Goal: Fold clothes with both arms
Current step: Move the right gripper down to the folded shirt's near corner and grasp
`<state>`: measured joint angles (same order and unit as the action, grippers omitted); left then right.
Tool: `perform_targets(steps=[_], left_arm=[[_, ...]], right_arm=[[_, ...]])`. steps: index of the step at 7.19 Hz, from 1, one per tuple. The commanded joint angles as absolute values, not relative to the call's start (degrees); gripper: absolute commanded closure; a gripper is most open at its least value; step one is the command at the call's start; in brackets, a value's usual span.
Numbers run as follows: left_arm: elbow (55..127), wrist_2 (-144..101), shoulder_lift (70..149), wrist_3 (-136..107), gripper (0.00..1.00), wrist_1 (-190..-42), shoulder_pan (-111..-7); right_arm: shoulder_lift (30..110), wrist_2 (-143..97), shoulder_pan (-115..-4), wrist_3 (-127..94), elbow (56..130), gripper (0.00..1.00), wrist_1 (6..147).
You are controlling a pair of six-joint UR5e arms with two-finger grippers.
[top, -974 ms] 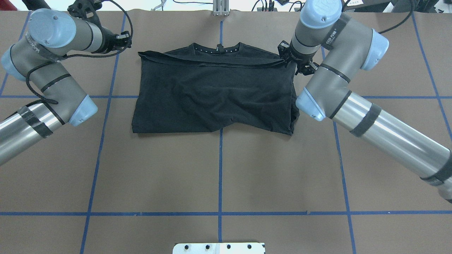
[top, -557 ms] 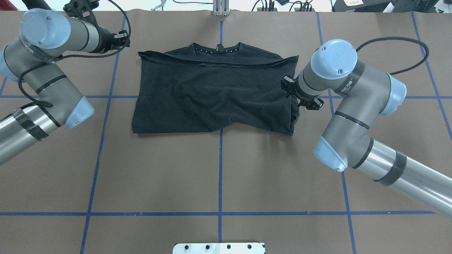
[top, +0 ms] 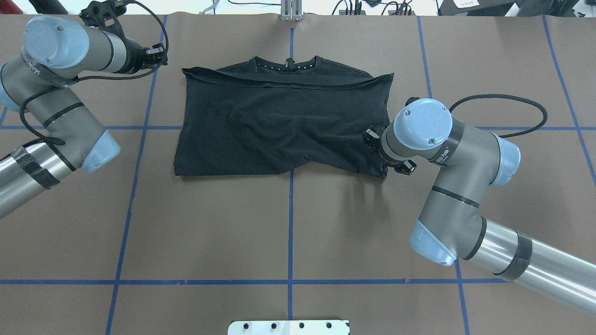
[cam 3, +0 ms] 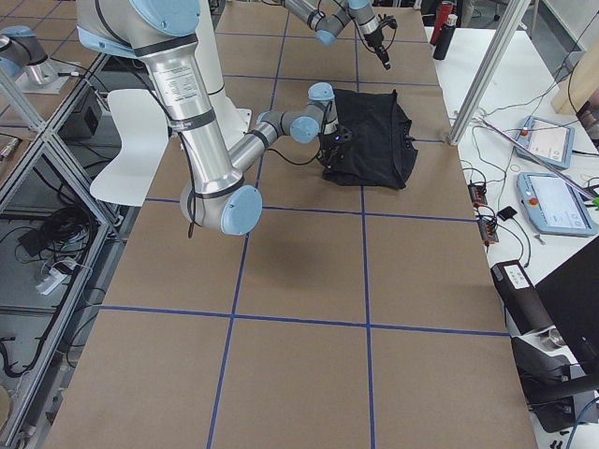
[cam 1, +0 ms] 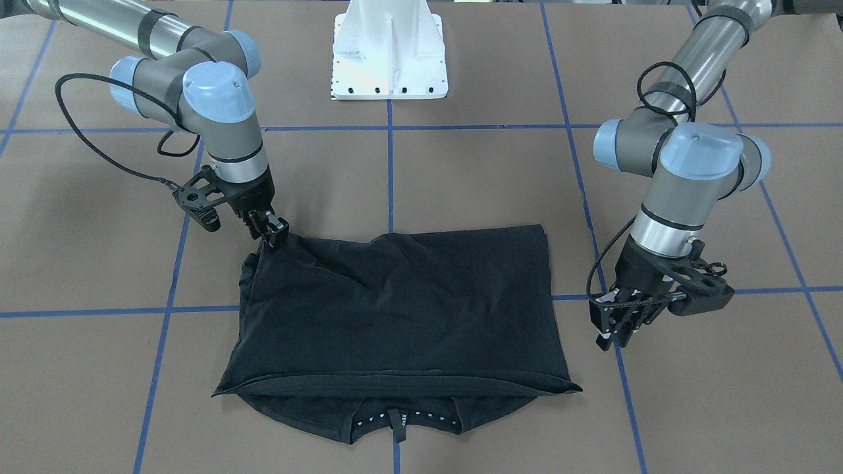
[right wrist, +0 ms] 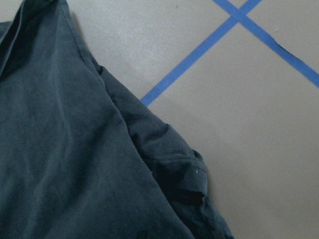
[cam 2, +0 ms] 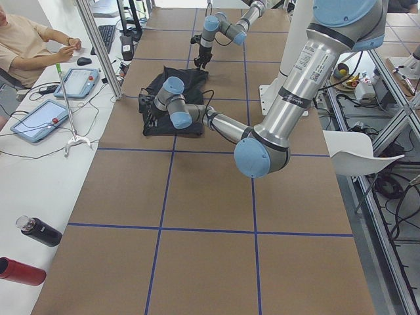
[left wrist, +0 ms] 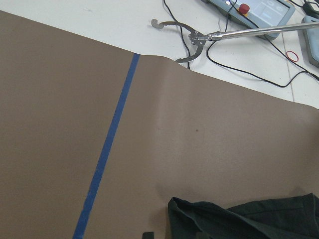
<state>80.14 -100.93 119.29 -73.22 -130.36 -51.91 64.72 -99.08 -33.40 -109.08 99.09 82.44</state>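
Note:
The black T-shirt [top: 279,125] lies folded across on the brown table, collar [top: 286,65] at the far edge; its logo is hidden. It also shows in the front view [cam 1: 395,309]. My right gripper [cam 1: 271,238] stands at the shirt's near right corner, tips touching the cloth and looking slightly open; in the overhead view the wrist hides it. The right wrist view shows that bunched corner [right wrist: 179,174] and bare table with blue tape. My left gripper [cam 1: 614,339] hovers open and empty over bare table, left of the shirt's far corner [top: 157,50]. The left wrist view shows a shirt edge [left wrist: 249,219].
The white pedestal base [cam 1: 388,59] stands at the robot's side of the table. Blue tape lines [top: 290,223] cross the brown surface. Beyond the far edge is a white bench with tablets [cam 2: 75,82], cables, bottles [cam 2: 39,231] and a seated person [cam 2: 26,39].
My right arm has swung from the shirt's far right corner back along its right edge to the near right corner. The left arm drifted slightly left. The shirt has not moved.

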Motion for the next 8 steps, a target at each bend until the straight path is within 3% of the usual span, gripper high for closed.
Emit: perform_targets(steps=[1, 3, 4, 5, 8], left_arm=[[80.1, -101.0, 119.3, -73.2, 0.6, -130.5, -51.9], [80.0, -101.1, 119.4, -73.2, 0.6, -130.7, -51.9], [80.0, -101.0, 119.4, -73.2, 0.6, -130.7, -51.9], [80.0, -101.1, 119.4, -73.3, 0.6, -130.7, -51.9], [80.0, -101.1, 119.3, -73.2, 0.59, -130.8, -51.9]], right_arm=[[65.6, -97.2, -31.1, -109.2, 99.1, 0.49, 82.4], [66.2, -95.8, -30.1, -109.2, 99.2, 0.53, 82.4], [66.2, -95.8, -30.1, -109.2, 99.4, 0.88, 82.5], [66.4, -95.8, -30.1, -109.0, 99.6, 1.0, 82.4], [67.3, -96.6, -30.3, -105.8, 100.8, 1.0, 82.5]])
